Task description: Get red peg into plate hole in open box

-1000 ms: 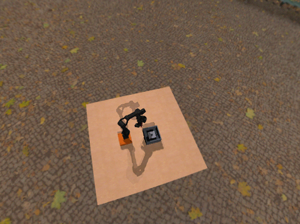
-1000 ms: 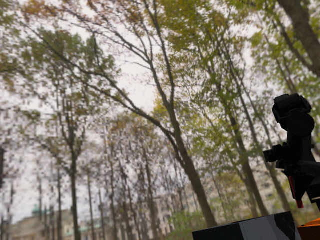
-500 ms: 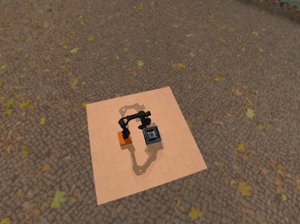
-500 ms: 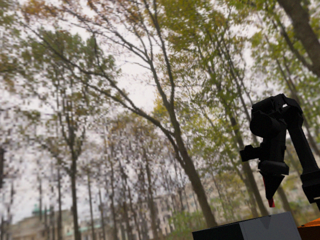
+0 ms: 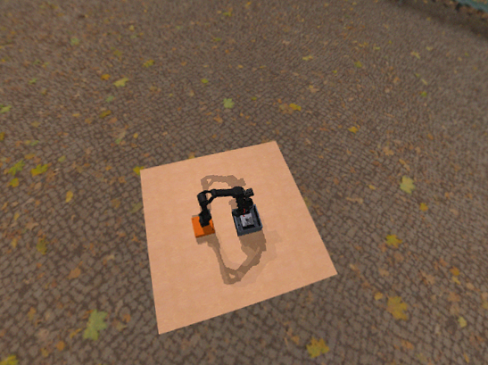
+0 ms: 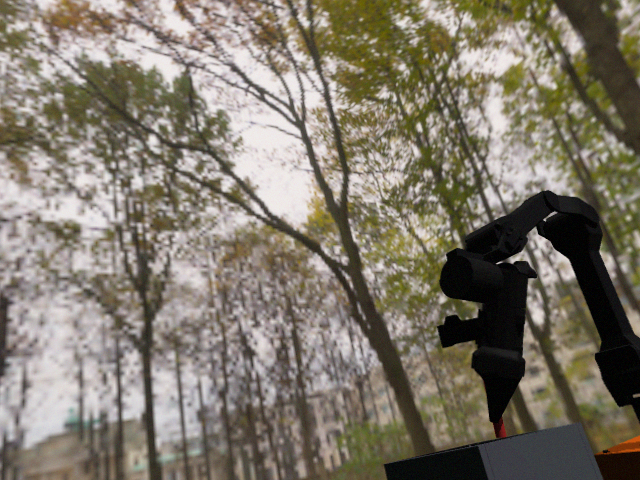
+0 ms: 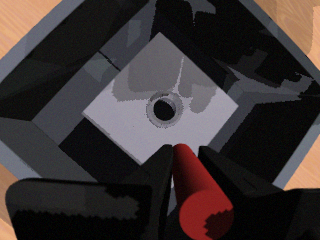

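Note:
My gripper (image 6: 495,419) (image 7: 184,153) is shut on the red peg (image 6: 499,429) (image 7: 192,175). The peg points down from the fingertips, over the open grey box (image 5: 249,232) (image 6: 537,452) (image 7: 17,52). In the exterior view its lower end meets the line of the box's rim, and whether it reaches below the rim is hidden. The light grey plate (image 7: 120,125) lies on the box's bottom, and its round hole (image 7: 164,109) is uncovered. In the wrist view the peg's tip appears below the hole, near the plate's lower corner, outside the hole.
The box's walls stand on all sides of the plate. The orange block (image 5: 198,232) (image 6: 622,459) under the arm's base stands beside the box on the wooden board (image 5: 178,282). The arm's shadows fall on the board and across part of the plate.

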### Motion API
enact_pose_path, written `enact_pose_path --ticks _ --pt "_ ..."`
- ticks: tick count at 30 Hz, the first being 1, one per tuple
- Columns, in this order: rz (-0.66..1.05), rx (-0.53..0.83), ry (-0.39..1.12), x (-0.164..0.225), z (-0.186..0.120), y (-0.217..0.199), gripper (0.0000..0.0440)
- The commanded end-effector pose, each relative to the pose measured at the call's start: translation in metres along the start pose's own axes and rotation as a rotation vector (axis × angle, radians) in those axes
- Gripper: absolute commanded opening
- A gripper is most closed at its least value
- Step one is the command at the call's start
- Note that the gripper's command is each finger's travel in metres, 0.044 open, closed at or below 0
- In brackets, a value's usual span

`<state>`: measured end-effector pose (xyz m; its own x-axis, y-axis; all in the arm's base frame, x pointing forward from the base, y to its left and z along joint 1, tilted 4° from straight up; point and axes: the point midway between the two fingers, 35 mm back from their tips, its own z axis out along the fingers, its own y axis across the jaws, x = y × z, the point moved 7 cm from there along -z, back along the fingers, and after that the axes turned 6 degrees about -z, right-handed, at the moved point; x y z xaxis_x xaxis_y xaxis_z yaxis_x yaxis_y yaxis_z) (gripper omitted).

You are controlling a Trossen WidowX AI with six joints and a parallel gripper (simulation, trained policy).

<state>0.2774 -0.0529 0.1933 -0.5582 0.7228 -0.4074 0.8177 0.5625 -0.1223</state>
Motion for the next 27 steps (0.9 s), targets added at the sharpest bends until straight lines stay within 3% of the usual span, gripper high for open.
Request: enact_pose_path --ticks 1,13,15,20,23,27 --pt "-0.017 -0.009 0.017 -0.008 0.011 0.001 0.0001" --pt "-0.116 -0.054 0.072 -0.023 0.047 0.003 0.0004" --pt "-0.137 -0.059 0.090 -0.022 0.054 0.004 0.0030" --pt "-0.163 -0.068 0.129 -0.024 0.067 0.005 0.0147" --pt "-0.197 -0.074 0.125 -0.030 0.068 0.004 0.0152" --pt "-0.213 -0.092 0.128 -0.040 0.066 0.008 0.0198"
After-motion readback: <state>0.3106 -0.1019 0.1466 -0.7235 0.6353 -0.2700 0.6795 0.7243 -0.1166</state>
